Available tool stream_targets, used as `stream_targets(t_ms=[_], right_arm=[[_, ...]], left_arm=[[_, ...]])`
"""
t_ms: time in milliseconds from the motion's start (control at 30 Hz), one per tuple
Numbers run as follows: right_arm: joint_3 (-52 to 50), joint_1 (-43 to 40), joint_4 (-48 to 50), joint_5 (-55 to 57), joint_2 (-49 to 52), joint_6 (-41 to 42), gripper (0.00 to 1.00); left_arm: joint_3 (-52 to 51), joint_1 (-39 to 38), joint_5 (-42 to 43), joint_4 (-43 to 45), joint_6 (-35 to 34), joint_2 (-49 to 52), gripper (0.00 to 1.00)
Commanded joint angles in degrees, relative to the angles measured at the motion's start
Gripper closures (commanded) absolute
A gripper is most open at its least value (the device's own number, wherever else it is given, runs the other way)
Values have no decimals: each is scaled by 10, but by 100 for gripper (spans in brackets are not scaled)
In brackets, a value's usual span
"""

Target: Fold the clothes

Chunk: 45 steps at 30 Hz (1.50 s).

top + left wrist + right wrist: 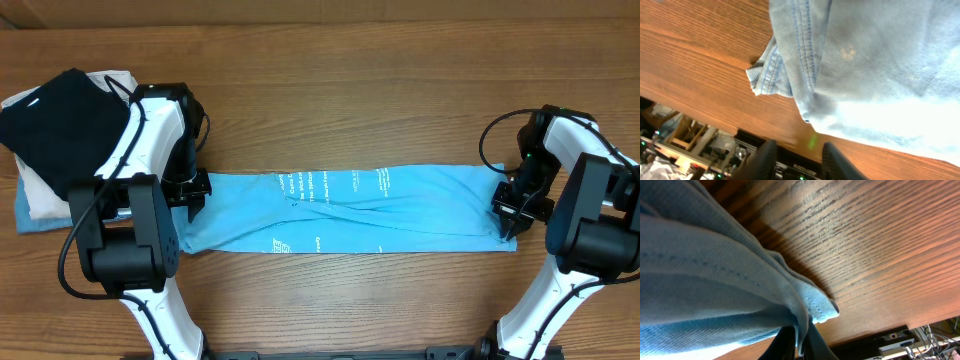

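Observation:
The sky-blue T-shirt point(350, 208) lies folded into a long band across the table, with white lettering showing on top. My left gripper point(187, 188) is at its left end; in the left wrist view the fingers point(799, 159) are open and empty, with the shirt's hem point(790, 70) just beyond them. My right gripper point(510, 212) is at the shirt's right end. In the right wrist view its fingers point(800, 342) are shut on the shirt's edge point(810, 305).
A black folded garment point(62, 125) lies on a cream one point(40, 190) and a blue one point(40, 222) at the far left. The table's front edge point(790, 140) is well away from the left gripper.

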Motion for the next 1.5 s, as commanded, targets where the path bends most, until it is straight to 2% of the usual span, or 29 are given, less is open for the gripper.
stream_targets(t_ms=[0, 367, 533, 833, 1033, 1167, 1467], right_arm=[[-3, 1, 4, 5, -10, 7, 91], [-3, 1, 10, 3, -10, 7, 90], [-3, 1, 18, 1, -10, 7, 90], [-3, 1, 23, -2, -10, 6, 87], [-3, 1, 30, -1, -10, 6, 83], [-3, 1, 36, -1, -10, 7, 76], [-3, -6, 39, 29, -10, 24, 75]], left_arm=[[-5, -8, 4, -2, -5, -6, 64], [17, -10, 84, 63, 12, -7, 63], [16, -10, 94, 96, 14, -7, 54], [16, -38, 147, 162, 58, -7, 54], [16, -79, 147, 175, 64, -7, 53], [16, -98, 147, 179, 63, -7, 53], [16, -123, 165, 177, 63, -7, 53]])
